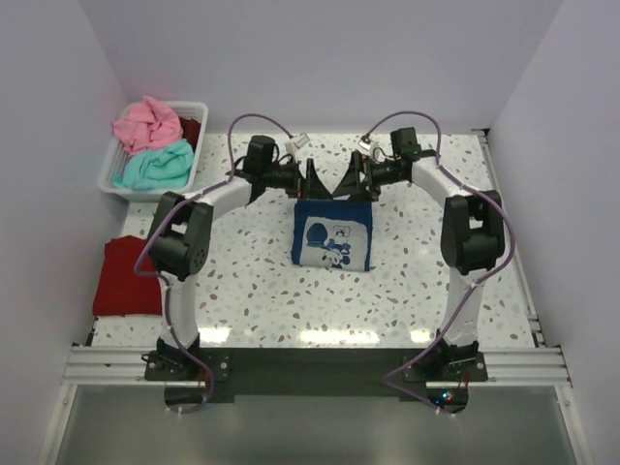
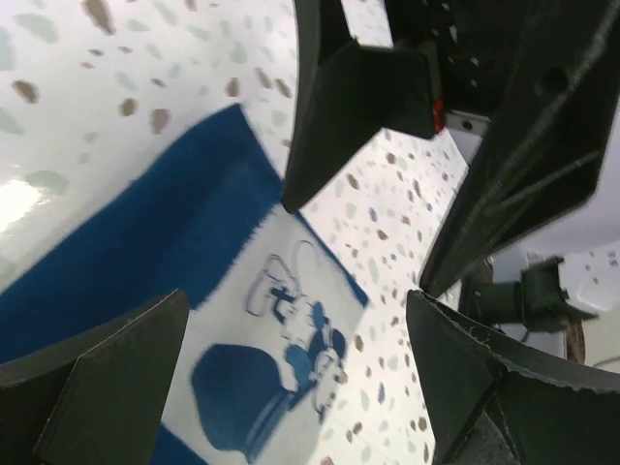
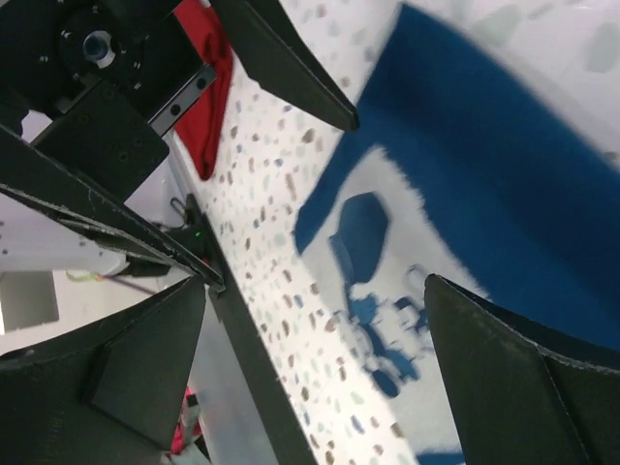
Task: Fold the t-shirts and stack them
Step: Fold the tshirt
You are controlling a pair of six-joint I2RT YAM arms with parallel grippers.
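The navy blue t-shirt lies folded at the table's middle, printed picture up. It also shows in the left wrist view and in the right wrist view. My left gripper and right gripper hover side by side over its far edge, both open and empty. The left jaws and the right jaws stand wide apart above the print. The dark red t-shirt lies folded at the left edge. The pink t-shirt and teal t-shirt are in the basket.
The white plastic basket stands at the back left, with some dark red cloth in its far corner. White walls close in the table on three sides. A metal rail runs along the near edge.
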